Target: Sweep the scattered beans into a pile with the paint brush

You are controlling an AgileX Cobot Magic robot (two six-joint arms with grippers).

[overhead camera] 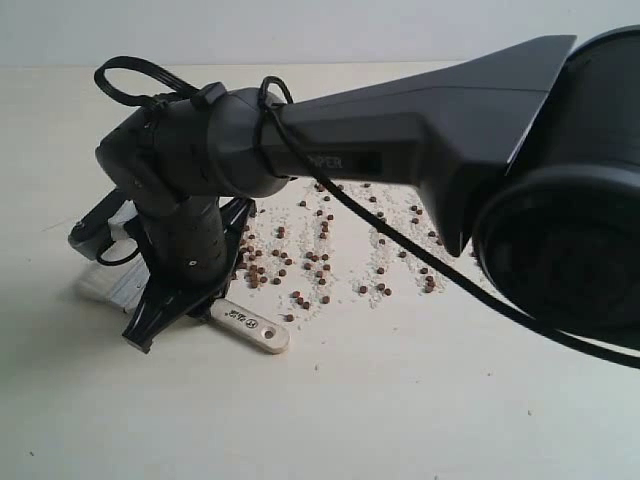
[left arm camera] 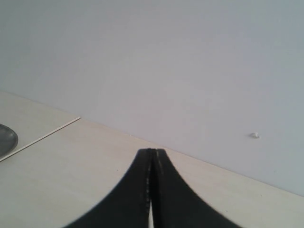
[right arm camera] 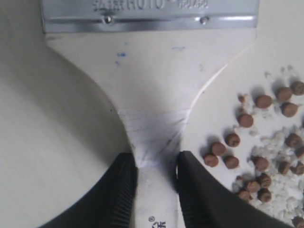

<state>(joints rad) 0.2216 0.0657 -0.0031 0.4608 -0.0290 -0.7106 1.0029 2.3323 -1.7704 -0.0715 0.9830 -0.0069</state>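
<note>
Paint brush (overhead camera: 250,328) lay flat on the table (overhead camera: 420,410), printed broad face up. In the exterior view its long axis ran diagonally. The hole end (overhead camera: 268,336) of the handle pointed lower right and the bristle end pointed left, mostly hidden behind the right arm.

Right end effector (right arm camera: 156,162) was clamped on the handle's narrow neck, one jaw on each side, both touching. The metal band (right arm camera: 149,21) sat well ahead of the jaws. Left end effector (left arm camera: 153,159) was fully closed with nothing between the jaws, pointed toward the wall (left arm camera: 190,71).

Beans (overhead camera: 320,250) were scattered in loose streaks, mixed with whitish grit (right arm camera: 280,190), on the table right of the brush in the exterior view. Not piled. The nearest ones were just beside the handle neck, not touching it.

Containers: only a grey round rim (left arm camera: 5,138), cropped at the frame edge of the left wrist view. Couldn't tell what it was or what it held.

Room: bare table in front of the brush and beans in the exterior view. The table's back edge met the wall behind the bean patch. A thin line (left arm camera: 47,134) crossed the table near the left arm.
</note>
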